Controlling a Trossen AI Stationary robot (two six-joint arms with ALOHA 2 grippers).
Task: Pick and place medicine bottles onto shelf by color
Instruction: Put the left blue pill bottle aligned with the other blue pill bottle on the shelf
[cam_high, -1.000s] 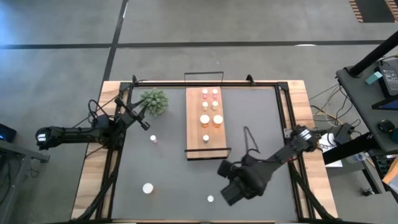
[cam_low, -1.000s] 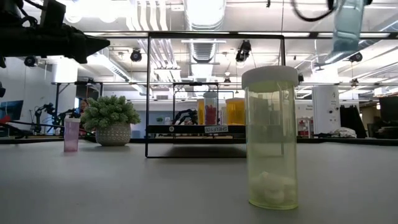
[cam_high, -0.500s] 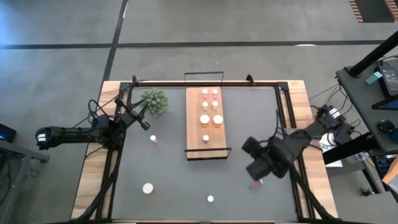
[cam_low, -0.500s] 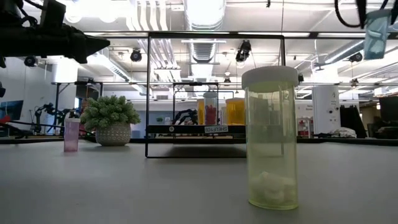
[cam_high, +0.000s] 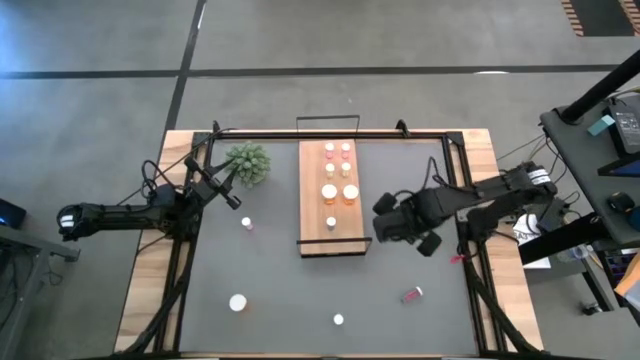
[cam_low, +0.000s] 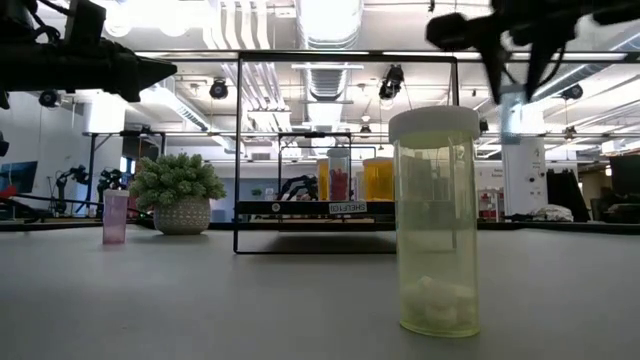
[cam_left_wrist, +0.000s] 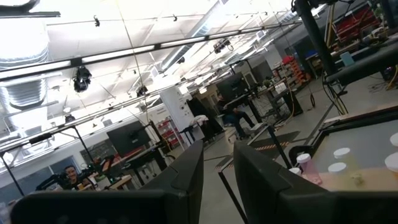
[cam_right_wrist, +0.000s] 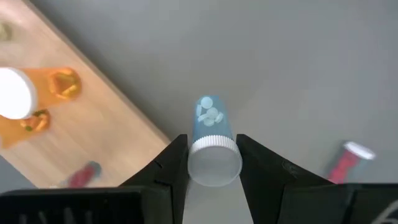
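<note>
Right gripper (cam_right_wrist: 211, 165) pinched small pale-blue white-capped bottle (cam_right_wrist: 210, 134), hovering just off shelf's 3 o'clock edge. Long light-wood shelf (cam_high: 313, 200) held sorted bottles. Carry step; next probably lower onto bare board. Left gripper (cam_left_wrist: 216, 168) idle at 9 o'clock, fingers parted, empty.

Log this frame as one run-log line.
right pincer: shut on blue bottle, beside shelf near end | left pincer: open, idle by plant | red bottle: lying on table
</note>
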